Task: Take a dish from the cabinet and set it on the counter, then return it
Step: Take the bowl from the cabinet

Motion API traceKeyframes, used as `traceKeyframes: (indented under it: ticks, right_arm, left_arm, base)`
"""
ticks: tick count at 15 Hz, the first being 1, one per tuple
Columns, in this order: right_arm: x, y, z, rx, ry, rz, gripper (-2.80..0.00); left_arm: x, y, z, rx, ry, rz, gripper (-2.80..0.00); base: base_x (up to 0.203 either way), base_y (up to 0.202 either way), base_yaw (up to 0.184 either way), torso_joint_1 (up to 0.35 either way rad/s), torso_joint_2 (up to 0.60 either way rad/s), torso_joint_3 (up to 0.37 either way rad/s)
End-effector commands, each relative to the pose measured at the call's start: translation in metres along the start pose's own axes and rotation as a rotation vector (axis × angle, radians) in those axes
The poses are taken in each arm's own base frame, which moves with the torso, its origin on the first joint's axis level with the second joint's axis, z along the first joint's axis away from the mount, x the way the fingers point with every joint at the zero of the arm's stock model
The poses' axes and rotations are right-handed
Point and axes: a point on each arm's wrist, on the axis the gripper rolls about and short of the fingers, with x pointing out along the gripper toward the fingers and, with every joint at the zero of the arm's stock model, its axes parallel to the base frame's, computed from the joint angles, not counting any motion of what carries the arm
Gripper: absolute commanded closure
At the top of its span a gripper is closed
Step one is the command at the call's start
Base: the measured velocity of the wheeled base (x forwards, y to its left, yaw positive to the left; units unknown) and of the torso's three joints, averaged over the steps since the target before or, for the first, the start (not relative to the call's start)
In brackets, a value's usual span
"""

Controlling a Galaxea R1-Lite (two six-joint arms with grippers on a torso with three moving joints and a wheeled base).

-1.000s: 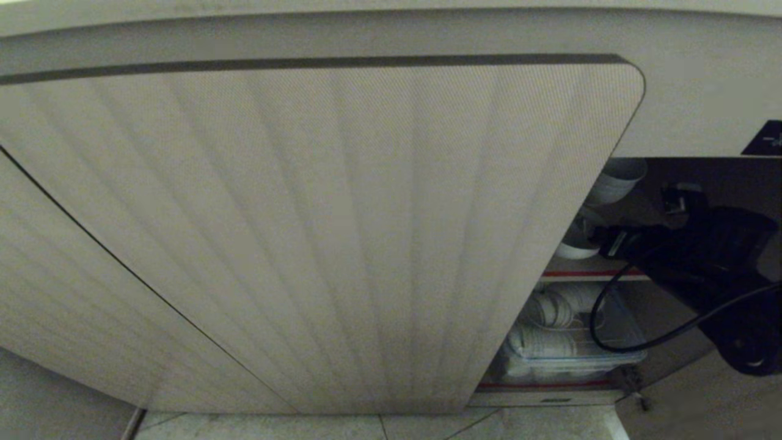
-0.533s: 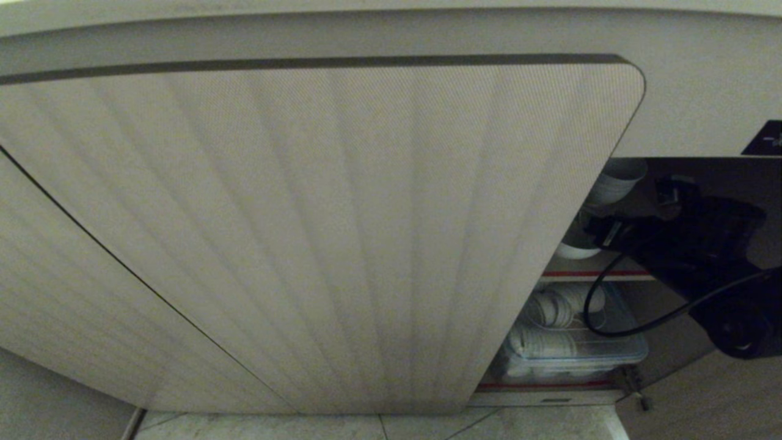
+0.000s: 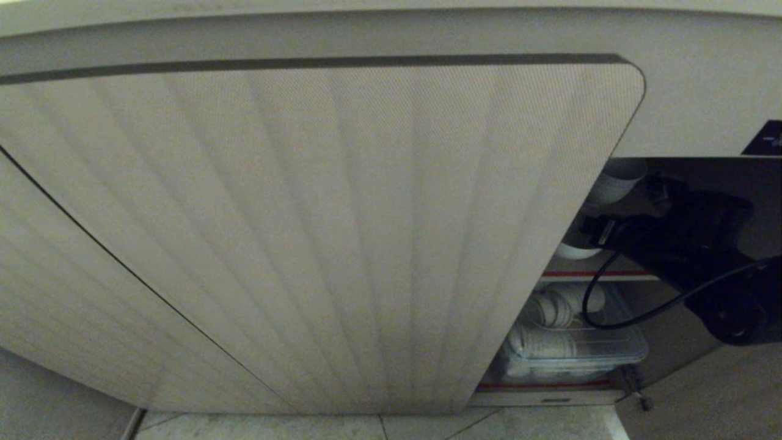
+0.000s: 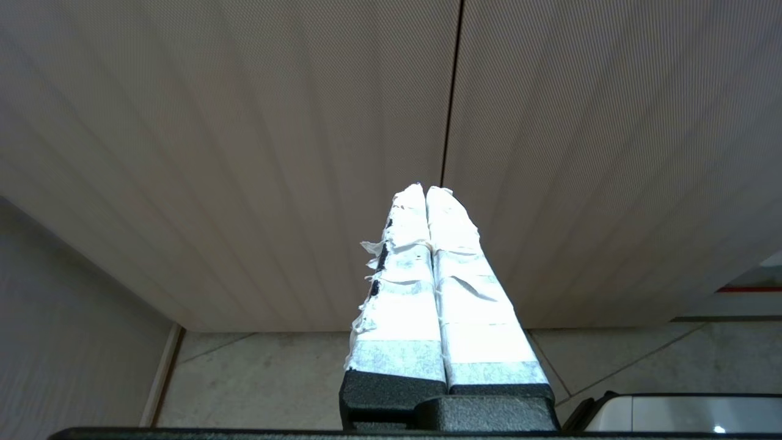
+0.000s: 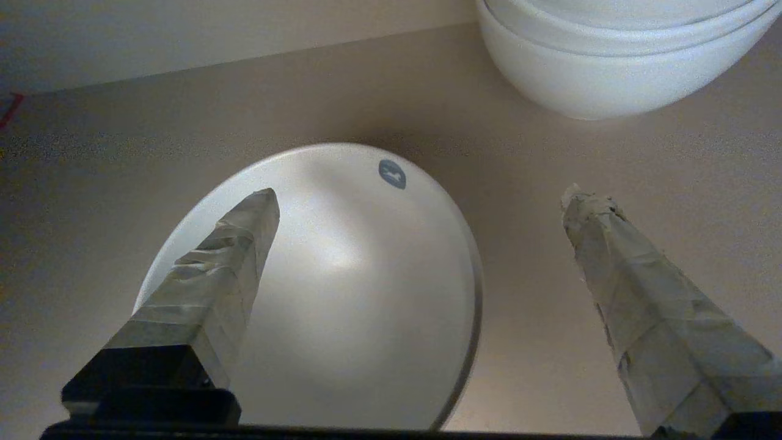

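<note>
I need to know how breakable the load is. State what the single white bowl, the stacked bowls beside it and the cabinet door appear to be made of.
Bowl: probably glazed ceramic; smooth white surface with a soft highlight and a small printed mark.
Stacked bowls: apparently the same glossy white ware, nested rims showing.
Cabinet door: matte beige ribbed panel, likely laminate or textured board; I can't tell which.

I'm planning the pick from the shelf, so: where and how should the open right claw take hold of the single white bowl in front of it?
Probably by the rim of the dish: one finger inside, the other outside the wall nearest the right claw. It sits upright with its mouth open, its body looks too wide to span, and the stack of bowls stands apart beyond it, so come from the open cabinet front.
</note>
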Motion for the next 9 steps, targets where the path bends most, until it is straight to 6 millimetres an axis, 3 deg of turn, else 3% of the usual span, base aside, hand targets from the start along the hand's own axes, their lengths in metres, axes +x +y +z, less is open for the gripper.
traceKeyframes:
  ticks: [1,9]
  right_arm:
    - [0.0005,0.0004,0.0001,0.004,0.006,0.001,-2.8]
    - [0.004,-0.0014,-0.006,0.015,0.103,-0.021,-2.8]
  left_arm:
    - [0.0,0.0,0.0,0.0,-0.001,0.0,0.0]
    - [0.0,0.0,0.0,0.0,-0.001,0.0,0.0]
  base:
    - [0.0,0.0,0.0,0.0,0.0,0.0]
    - [0.0,0.0,0.0,0.0,0.0,0.0]
